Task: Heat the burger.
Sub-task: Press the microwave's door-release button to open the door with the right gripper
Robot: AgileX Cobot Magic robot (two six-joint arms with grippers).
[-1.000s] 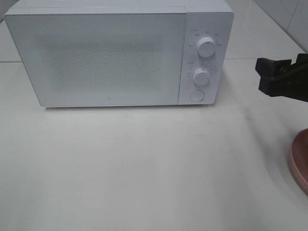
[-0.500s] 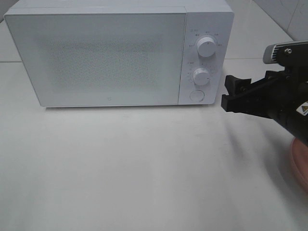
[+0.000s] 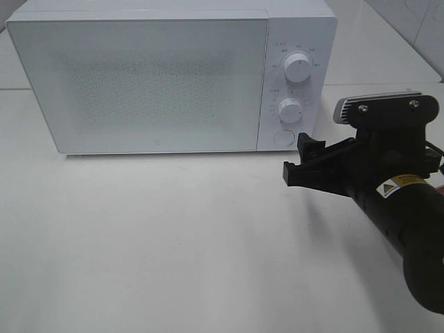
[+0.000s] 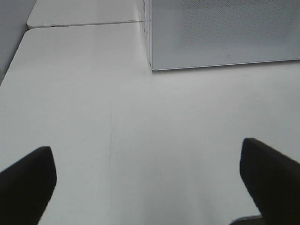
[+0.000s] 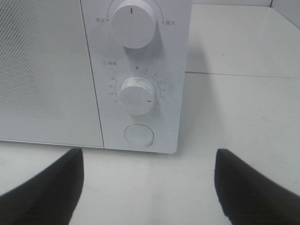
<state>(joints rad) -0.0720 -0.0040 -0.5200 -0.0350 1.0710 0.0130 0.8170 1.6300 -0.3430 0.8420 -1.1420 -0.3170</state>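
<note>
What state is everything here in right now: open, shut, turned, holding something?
Microwave door: shut.
Upper knob: marker pointing straight up.
Lower knob: marker turned sideways, away from the 0 above it.
Round button: nothing touching it.
Right gripper: open, empty, facing the control panel.
Left gripper: open, empty.

White microwave [image 3: 159, 28], its door [image 3: 146, 83] finely speckled grey, knobs [image 3: 297, 68] white. Off-white tabletop [image 3: 173, 236]. Black right end effector [image 3: 297, 159] on a black arm [image 3: 416, 236] with a yellow label [image 3: 399, 186]. Black left end effector [image 4: 150, 183].
</note>
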